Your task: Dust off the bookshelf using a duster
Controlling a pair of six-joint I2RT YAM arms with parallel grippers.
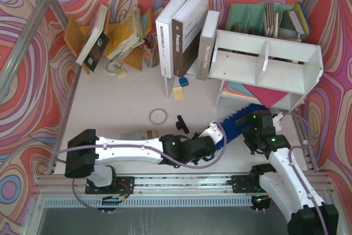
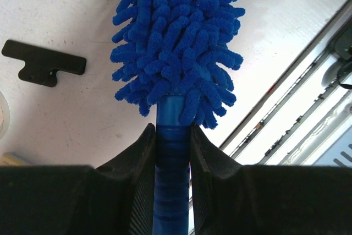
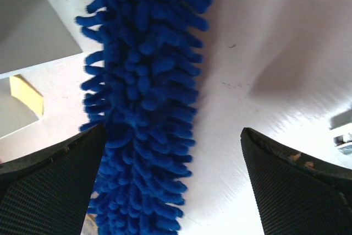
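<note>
The white bookshelf [image 1: 264, 61] stands on legs at the right back, split by a divider; its corner shows in the right wrist view [image 3: 33, 20]. The blue fluffy duster [image 1: 239, 120] lies low over the table in front of it, head pointing toward the shelf's underside. My left gripper [image 1: 217, 136] is shut on the duster's slim blue handle [image 2: 171, 158], with the fluffy head [image 2: 179, 42] stretching away from the fingers. My right gripper [image 1: 258, 130] is open just above the duster head [image 3: 146, 92], which lies between the fingers nearer the left one [image 3: 55, 174].
A black clip piece [image 1: 181, 123] lies left of my left gripper and shows in the left wrist view [image 2: 44, 63]. A tape ring [image 1: 159, 116], a yellow block [image 1: 177, 93], standing books [image 1: 184, 31], a yellow book rack [image 1: 118, 34] and a green organiser [image 1: 264, 17] lie behind.
</note>
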